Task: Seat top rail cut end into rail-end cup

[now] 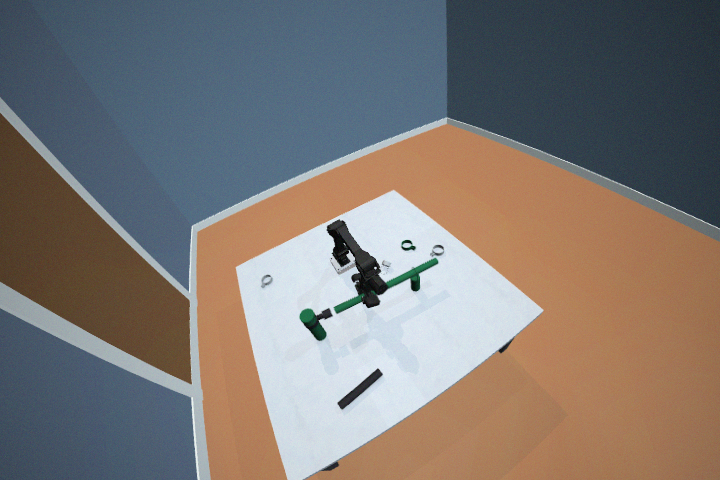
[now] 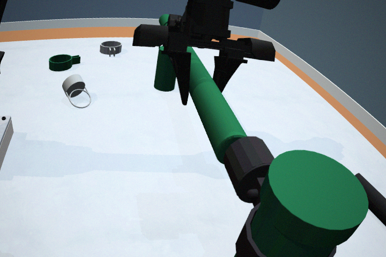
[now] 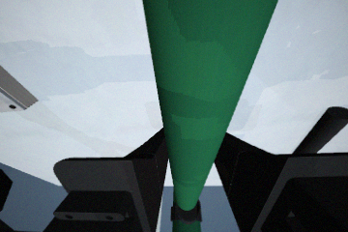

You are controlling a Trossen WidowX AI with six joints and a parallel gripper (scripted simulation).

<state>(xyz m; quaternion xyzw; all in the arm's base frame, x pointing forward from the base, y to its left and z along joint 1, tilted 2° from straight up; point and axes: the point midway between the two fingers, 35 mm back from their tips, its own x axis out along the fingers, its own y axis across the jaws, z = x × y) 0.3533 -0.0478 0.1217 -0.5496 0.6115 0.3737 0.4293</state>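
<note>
My gripper (image 1: 370, 296) (image 2: 203, 97) (image 3: 188, 128) is shut on the green top rail (image 1: 410, 275) (image 2: 216, 112) (image 3: 196, 97), one finger on each side. The rail's cut end is at the mouth of the black rail-end cup (image 1: 326, 313) (image 2: 248, 154). In the top view a narrow light gap shows between them; how deep the end sits is unclear. The cup hangs on the brace band (image 2: 244, 232), high up under the cap of the big green post (image 1: 308, 316) (image 2: 314, 187). The rail's far part passes above the small post (image 1: 415, 283) (image 2: 164, 71); its loop cap is mostly hidden.
A black bar (image 1: 361, 389) (image 2: 381, 205) (image 3: 322, 128) lies beyond the rail from the arm's base (image 1: 342, 262). A green ring clamp (image 2: 60, 65), a grey ring clamp (image 2: 106, 49) and a light cap with a loop (image 2: 73, 81) lie on the base's side of the rail.
</note>
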